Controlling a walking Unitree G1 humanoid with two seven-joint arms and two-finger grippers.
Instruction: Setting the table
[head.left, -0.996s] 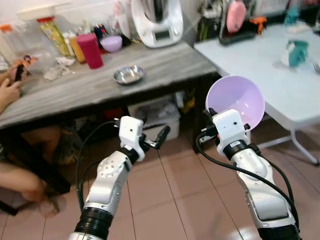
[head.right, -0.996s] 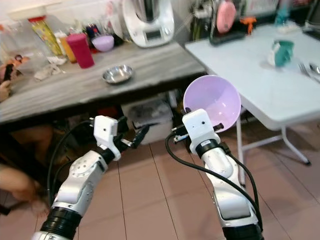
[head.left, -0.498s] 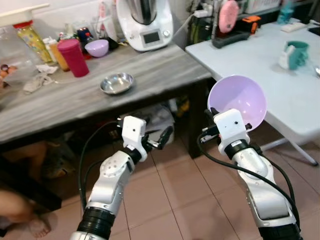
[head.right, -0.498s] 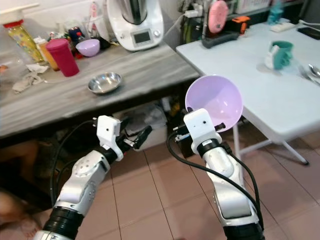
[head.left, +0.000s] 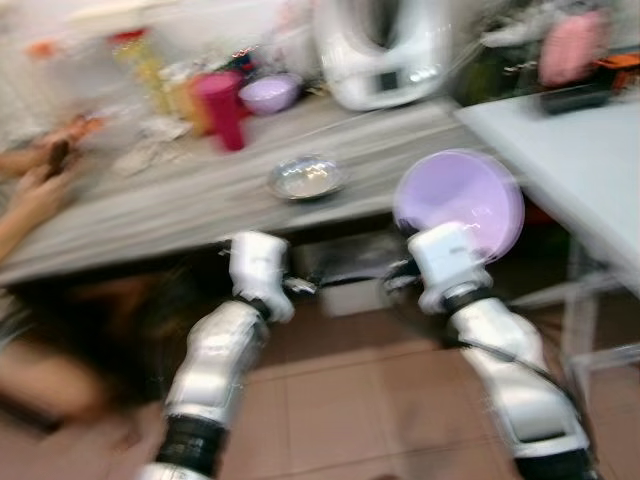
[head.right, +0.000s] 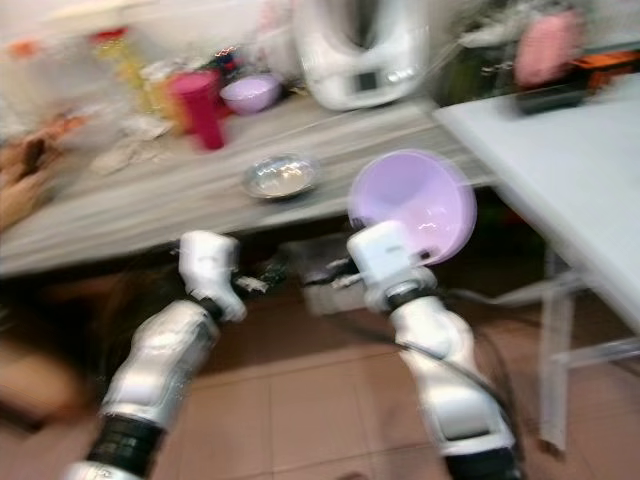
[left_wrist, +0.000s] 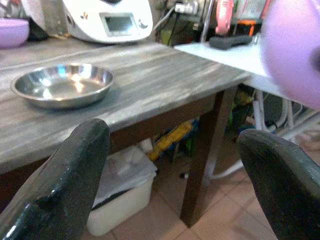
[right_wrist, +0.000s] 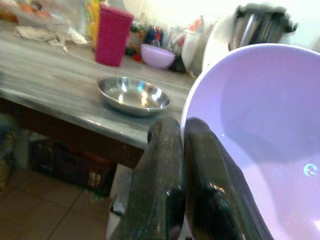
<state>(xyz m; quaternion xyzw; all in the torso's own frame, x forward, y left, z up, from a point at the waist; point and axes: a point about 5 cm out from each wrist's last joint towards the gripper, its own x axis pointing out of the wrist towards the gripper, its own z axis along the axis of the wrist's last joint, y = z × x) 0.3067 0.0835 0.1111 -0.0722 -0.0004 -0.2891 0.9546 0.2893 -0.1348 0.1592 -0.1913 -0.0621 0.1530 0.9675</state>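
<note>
The lilac bowl (head.left: 458, 205) is carried in mid-air by the right gripper (right_wrist: 181, 150), whose two black fingers are pinched on the bowl's rim, one inside and one outside, with the bowl tipped so that its hollow faces the head camera. It is held over the tiled floor (head.left: 340, 400), in front of the grey wooden table (head.left: 180, 205) and beside the white table (head.left: 560, 150). The left gripper (left_wrist: 170, 165) is held forward with its fingers spread wide and nothing between them. On the grey table a steel dish (head.left: 306, 178) is seen, with a magenta tumbler (head.left: 221, 108), a second small lilac bowl (head.left: 266, 93) and a white kitchen machine (head.left: 385, 60) farther back; a person's hand (head.left: 40, 185) rests at the table's far left (the head views are blurred). The step in hand is judged to be transport of the bowl to a place setting. Next, a table surface must be reached, the bowl levelled, lowered until it rests, and only then released.
</note>
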